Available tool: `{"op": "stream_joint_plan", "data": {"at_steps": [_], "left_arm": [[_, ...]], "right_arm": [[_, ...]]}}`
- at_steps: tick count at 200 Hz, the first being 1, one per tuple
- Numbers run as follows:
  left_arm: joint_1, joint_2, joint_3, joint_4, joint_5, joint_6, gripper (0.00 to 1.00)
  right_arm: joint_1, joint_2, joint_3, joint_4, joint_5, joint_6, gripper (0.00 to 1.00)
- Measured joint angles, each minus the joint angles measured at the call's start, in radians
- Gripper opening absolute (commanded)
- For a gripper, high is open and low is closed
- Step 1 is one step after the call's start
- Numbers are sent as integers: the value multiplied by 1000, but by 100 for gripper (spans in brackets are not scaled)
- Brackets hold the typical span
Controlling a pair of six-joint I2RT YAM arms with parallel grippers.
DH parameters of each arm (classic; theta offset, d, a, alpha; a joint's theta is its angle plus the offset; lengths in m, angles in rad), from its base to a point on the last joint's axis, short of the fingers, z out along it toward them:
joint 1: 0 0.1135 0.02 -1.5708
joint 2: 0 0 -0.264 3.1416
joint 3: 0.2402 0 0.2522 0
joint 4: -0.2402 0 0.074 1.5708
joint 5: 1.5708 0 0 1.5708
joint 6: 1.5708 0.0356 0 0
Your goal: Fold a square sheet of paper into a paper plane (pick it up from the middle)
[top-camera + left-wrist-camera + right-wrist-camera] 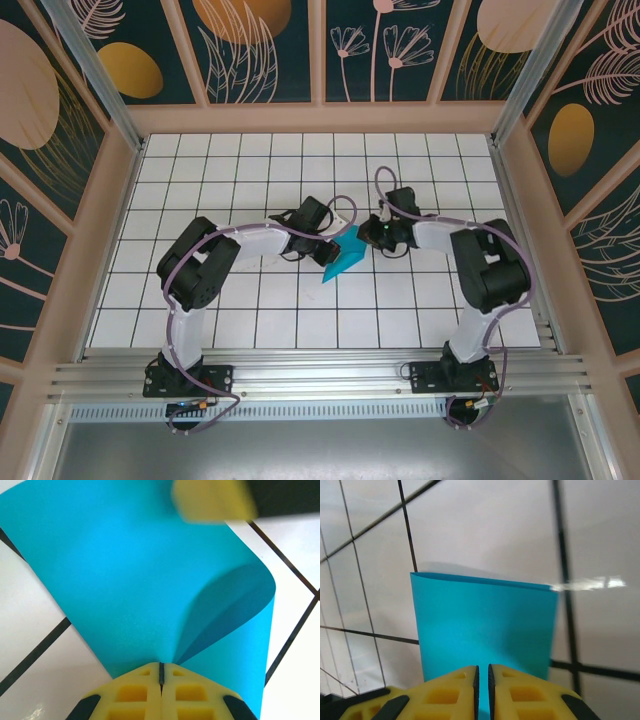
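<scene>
Two tools meet above the white gridded surface (200, 300): the left tool (338, 234) holds a thin teal-blue square sheet of paper (345, 258) and the right tool is closing on it.

Left wrist: ribbed yellow jaws pinch it shut, and the smooth paper bulges into a soft curl.

Right wrist: jaws narrow, not yet nipping its near edge. Uneven pulling could tear the paper or skew the crease.

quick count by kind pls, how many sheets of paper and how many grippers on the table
paper: 1, teal, curled over
grippers (left gripper, right gripper): 2, left shut on the paper, right still part open
total: 3
</scene>
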State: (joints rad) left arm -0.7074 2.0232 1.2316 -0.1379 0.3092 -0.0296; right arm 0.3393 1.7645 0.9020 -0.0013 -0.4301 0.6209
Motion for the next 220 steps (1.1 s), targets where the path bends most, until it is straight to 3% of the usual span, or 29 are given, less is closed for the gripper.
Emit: {"op": "stream_joint_plan", "data": {"at_steps": [46, 80, 129, 220], "left_arm": [[0, 2, 0, 5, -2, 0, 4], [0, 2, 0, 6, -3, 1, 4], [0, 2, 0, 7, -3, 0, 3], [0, 3, 0, 7, -4, 0, 3]], "right_arm": [[-15, -241, -214, 124, -27, 89, 12], [74, -318, -344, 234, -73, 167, 11], [187, -247, -357, 382, -96, 244, 9], [193, -105, -357, 499, -95, 280, 9]]}}
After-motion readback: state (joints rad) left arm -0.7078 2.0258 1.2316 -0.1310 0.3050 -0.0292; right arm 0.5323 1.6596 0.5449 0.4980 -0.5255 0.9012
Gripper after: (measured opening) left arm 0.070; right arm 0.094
